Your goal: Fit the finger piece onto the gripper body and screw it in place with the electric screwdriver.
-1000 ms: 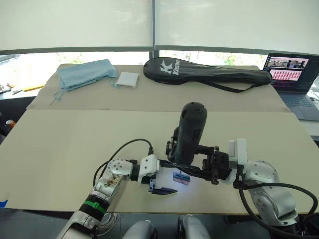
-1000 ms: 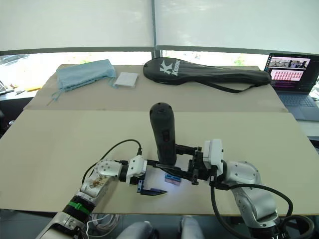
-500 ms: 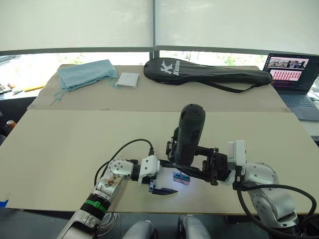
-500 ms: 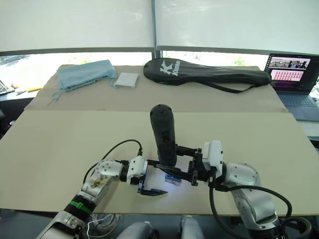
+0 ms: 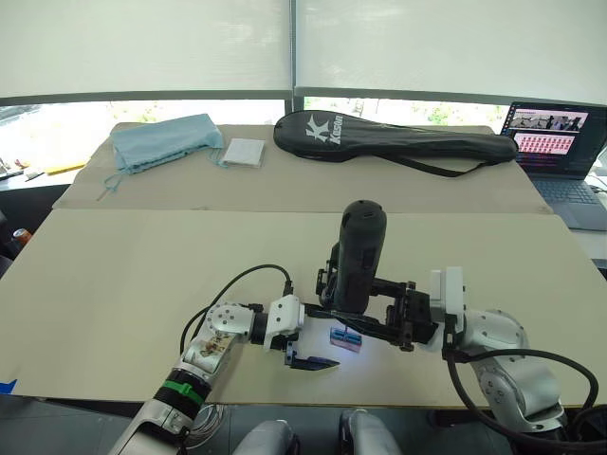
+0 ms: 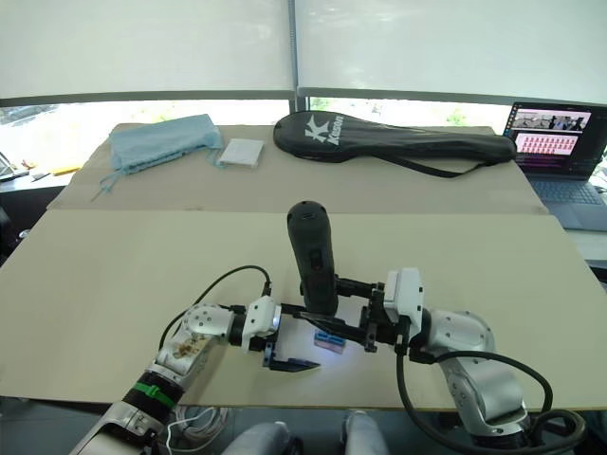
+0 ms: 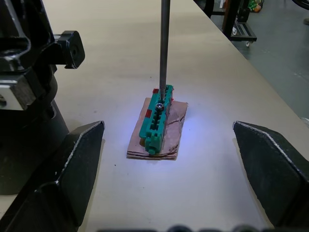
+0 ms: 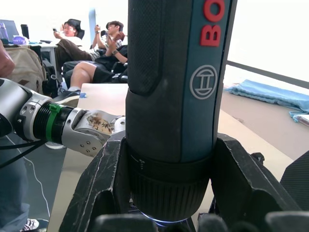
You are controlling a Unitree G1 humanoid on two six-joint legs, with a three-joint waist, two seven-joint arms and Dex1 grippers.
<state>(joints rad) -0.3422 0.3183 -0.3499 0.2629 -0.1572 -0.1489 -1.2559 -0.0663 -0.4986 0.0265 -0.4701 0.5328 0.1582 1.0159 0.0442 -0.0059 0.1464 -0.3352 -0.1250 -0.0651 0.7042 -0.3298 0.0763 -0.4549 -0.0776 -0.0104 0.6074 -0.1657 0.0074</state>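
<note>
The right gripper (image 6: 327,322) clamps the upright electric screwdriver (image 6: 314,256), its bit seated on a screw in a green block (image 7: 155,119), the left gripper (image 7: 169,159) spread open, so fastening looks unfinished.

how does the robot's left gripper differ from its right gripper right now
The left gripper has its black fingers spread wide apart and empty; the right gripper has its fingers shut around the thick black electric screwdriver with red lettering. The left gripper sits beside the small green block on the table; the right holds the screwdriver upright, its thin metal bit on that block. Both are near the table's front edge.
</note>
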